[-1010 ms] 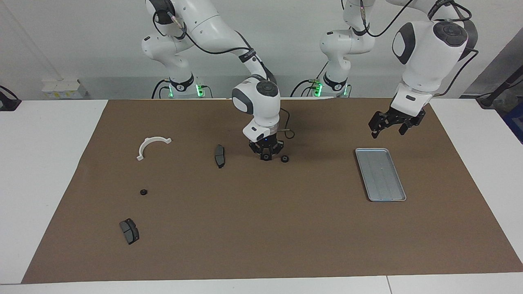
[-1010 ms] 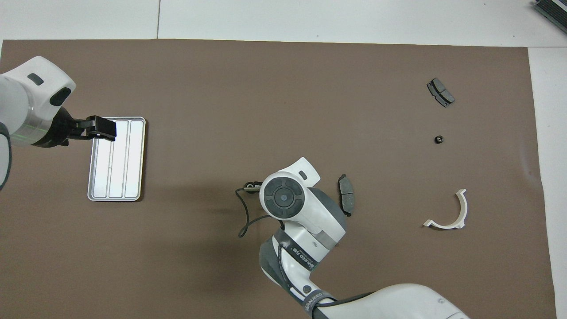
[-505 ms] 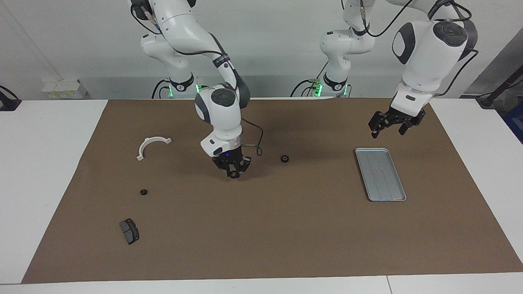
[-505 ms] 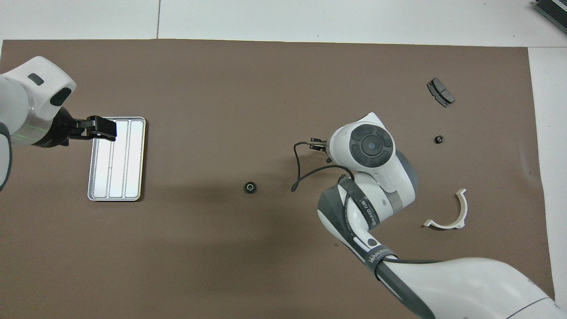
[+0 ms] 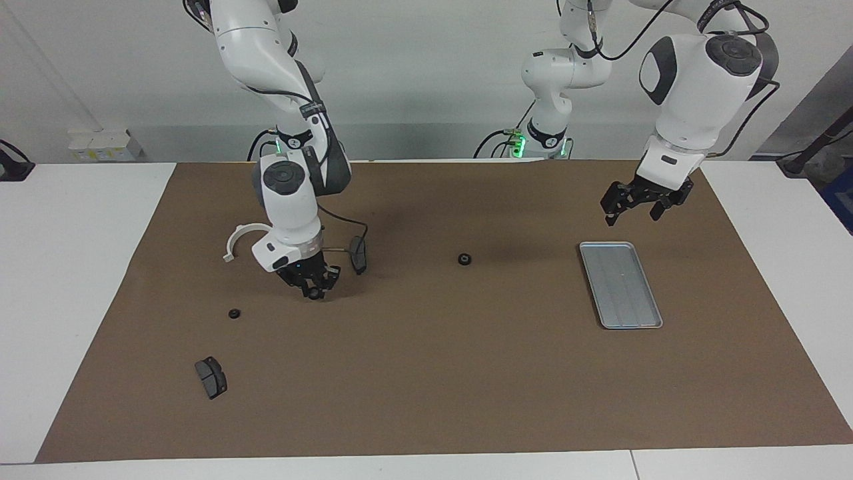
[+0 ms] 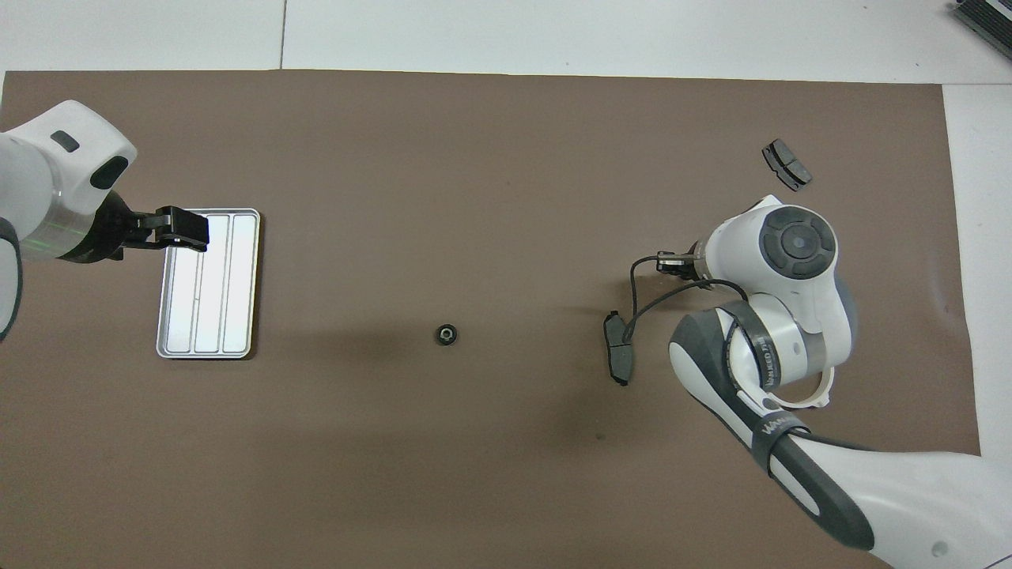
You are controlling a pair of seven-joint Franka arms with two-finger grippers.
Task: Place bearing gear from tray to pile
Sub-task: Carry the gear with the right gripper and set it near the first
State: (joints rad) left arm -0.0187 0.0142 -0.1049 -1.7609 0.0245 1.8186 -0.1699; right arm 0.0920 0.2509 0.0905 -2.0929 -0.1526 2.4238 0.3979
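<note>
Two arms share the table (image 5: 426,373). The right gripper (image 5: 312,291) hangs low over the pile (image 5: 250,235), its fingers clenched on a small dark bearing gear (image 5: 313,293). The left gripper (image 5: 638,204) waits over the tray's (image 5: 620,283) end, fingers spread wide. If the gear drops from up there, it might roll away like the stray gear (image 5: 464,259) mid-table.

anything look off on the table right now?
One bearing gear sits alone mid-mat, between the tray and the pile, belonging to neither. The tray looks empty. The right gripper is shut on another small dark part, over the pile's end. The left gripper waits open by the tray.
</note>
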